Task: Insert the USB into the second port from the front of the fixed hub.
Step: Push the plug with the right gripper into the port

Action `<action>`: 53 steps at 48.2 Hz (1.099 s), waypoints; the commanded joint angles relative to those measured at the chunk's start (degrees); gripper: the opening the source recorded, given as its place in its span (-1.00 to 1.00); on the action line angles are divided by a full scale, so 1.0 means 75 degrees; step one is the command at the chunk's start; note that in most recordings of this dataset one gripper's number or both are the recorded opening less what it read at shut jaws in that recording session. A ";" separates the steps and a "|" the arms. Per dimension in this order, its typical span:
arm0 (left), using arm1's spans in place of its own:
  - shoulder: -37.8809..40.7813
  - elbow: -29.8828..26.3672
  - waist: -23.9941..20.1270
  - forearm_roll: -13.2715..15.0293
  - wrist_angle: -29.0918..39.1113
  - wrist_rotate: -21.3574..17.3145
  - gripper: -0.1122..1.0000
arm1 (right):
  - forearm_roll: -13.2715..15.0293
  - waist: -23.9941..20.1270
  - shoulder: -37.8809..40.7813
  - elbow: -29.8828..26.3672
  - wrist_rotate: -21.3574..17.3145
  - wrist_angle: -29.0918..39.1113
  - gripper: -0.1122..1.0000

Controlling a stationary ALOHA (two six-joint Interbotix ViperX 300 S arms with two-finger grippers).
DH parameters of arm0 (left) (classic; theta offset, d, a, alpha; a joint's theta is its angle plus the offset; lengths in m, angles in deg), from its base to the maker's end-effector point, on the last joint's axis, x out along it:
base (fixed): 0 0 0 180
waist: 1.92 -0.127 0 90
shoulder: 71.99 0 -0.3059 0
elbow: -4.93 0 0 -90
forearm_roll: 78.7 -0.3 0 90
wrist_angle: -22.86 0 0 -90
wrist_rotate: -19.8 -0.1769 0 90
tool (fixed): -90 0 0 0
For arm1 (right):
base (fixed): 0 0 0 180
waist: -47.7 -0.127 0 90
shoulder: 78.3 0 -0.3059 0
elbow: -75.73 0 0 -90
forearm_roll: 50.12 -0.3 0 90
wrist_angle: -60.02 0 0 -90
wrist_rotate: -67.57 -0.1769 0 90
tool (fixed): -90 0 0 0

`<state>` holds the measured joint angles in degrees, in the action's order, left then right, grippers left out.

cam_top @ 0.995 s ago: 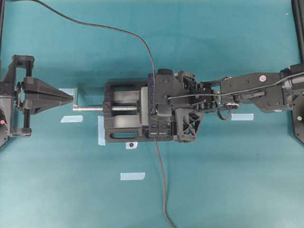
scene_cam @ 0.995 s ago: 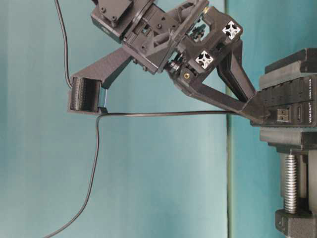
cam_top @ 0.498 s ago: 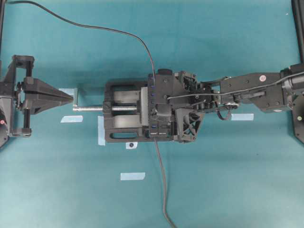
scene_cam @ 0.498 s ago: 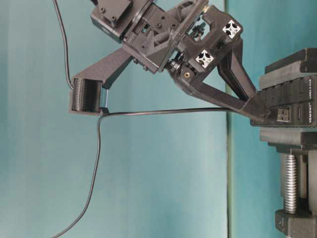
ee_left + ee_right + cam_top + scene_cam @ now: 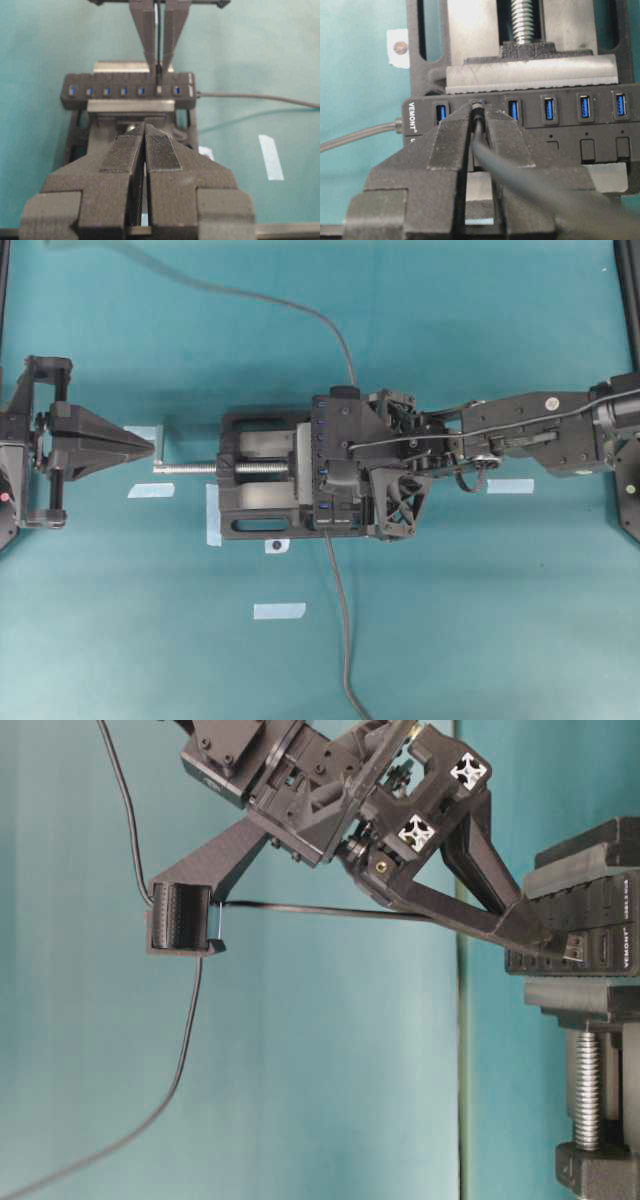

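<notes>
The fixed hub (image 5: 570, 125) is a long black bar with blue ports, clamped in the vise. My right gripper (image 5: 477, 117) is shut on the USB plug (image 5: 478, 109), whose tip sits at the mouth of the second port from the hub's labelled end; its depth is hidden. The plug's thin cable (image 5: 250, 295) trails to the back left. In the overhead view the right gripper (image 5: 325, 478) is over the hub (image 5: 322, 435). My left gripper (image 5: 150, 445) is shut and empty, left of the vise screw. The left wrist view shows the hub (image 5: 125, 91) and left gripper (image 5: 145, 131).
The black vise (image 5: 260, 485) with its silver screw (image 5: 190, 467) holds the hub mid-table. The hub's own dark cable (image 5: 340, 620) runs to the front edge. Strips of pale tape (image 5: 279, 610) lie on the teal mat.
The right gripper's tip has moved the plug in against the hub's port face. The plug's cable has swung back and lifted, now clear of the hub's top. The left arm has not moved.
</notes>
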<state>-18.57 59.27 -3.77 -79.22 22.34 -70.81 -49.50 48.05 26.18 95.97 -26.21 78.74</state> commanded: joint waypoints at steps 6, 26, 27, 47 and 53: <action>0.0023 -0.0094 -0.0023 -0.0012 -0.0070 0.0000 -0.80 | 0.0023 0.0000 -0.0117 -0.0211 0.0023 -0.0035 -0.67; 0.0023 -0.0082 -0.0023 -0.0012 -0.0070 0.0000 -0.80 | 0.0023 -0.0047 0.0059 -0.0305 0.0023 -0.0023 -0.67; 0.0023 -0.0082 -0.0023 -0.0012 -0.0070 0.0012 -0.80 | 0.0012 -0.0047 0.0070 -0.0293 0.0023 -0.0023 -0.67; 0.0035 -0.0105 -0.0012 -0.0012 -0.0070 0.0000 -0.80 | 0.0012 -0.0141 0.0316 -0.0246 0.0023 0.0000 -0.67; 0.0047 -0.0105 -0.0023 -0.0012 -0.0059 0.0000 -0.80 | 0.0012 -0.0176 0.0410 -0.0246 0.0012 0.0082 -0.67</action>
<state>-18.57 59.27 -3.77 -79.22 22.34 -70.81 -49.24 47.53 28.64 94.56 -26.21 78.65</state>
